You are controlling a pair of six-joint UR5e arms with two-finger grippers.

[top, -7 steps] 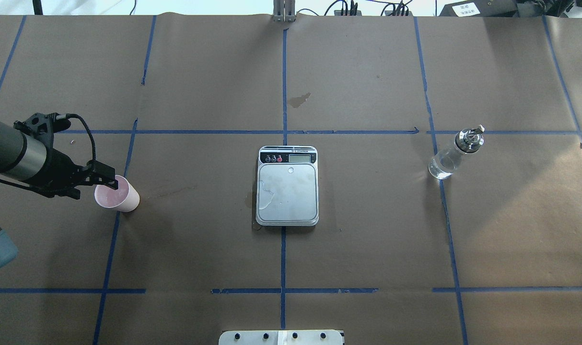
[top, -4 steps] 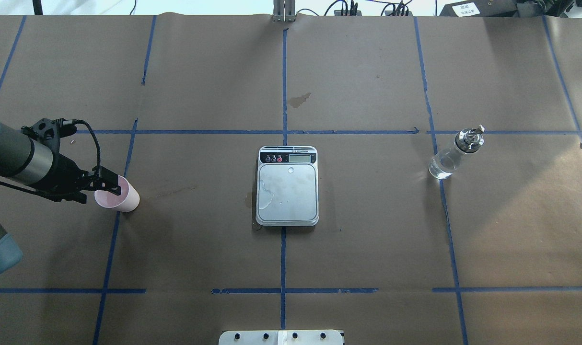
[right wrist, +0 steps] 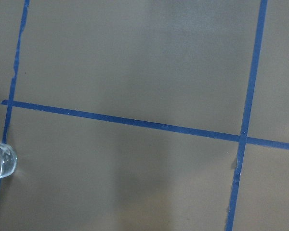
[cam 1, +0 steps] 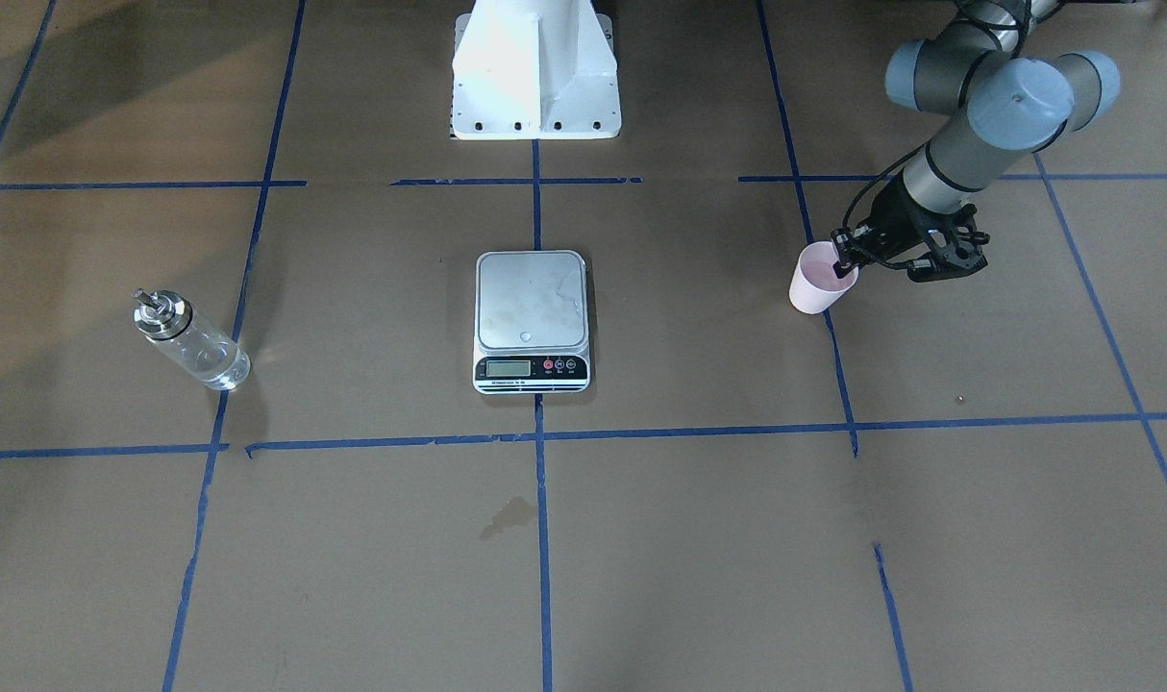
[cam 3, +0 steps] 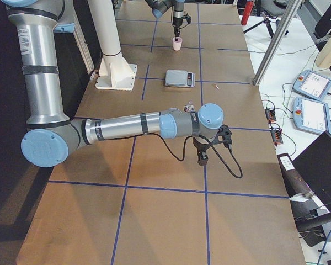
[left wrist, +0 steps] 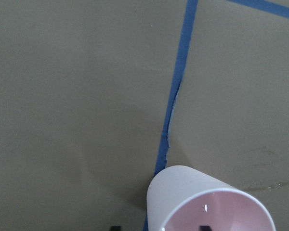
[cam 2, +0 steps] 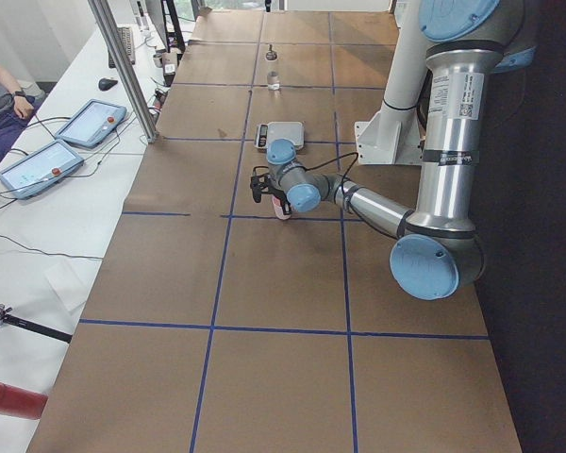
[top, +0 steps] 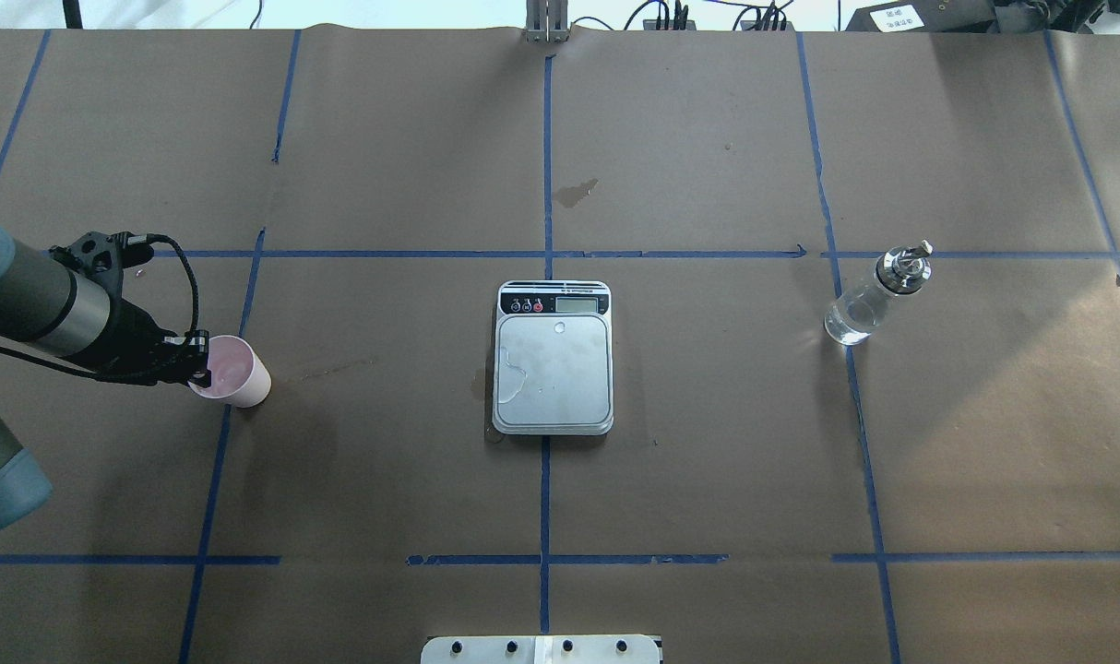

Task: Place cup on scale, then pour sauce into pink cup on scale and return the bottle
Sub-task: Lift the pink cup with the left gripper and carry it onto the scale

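Observation:
The pink cup (top: 234,373) stands upright on the brown paper at the left and is empty; it also shows in the front view (cam 1: 819,281) and the left wrist view (left wrist: 207,204). My left gripper (top: 200,365) is closing on its rim, one finger inside and one outside the near wall. The scale (top: 553,371) lies at the table's centre, its steel plate bare. The clear bottle (top: 869,300) with its metal spout stands far right; its base shows in the right wrist view (right wrist: 0,161). My right gripper (cam 3: 202,160) hangs near the bottle; I cannot tell whether it is open.
The white robot base (cam 1: 535,67) stands on the near side of the scale. A dark stain (top: 578,192) marks the paper beyond the scale. A small screw-like bit (top: 139,271) lies by the left arm. Operator tablets (cam 2: 85,123) and a metal post (cam 2: 123,66) are at the far side.
My left gripper has lowered and drawn slightly back, so its fingers now straddle the cup's near wall. The cup, scale and bottle have stayed in place.

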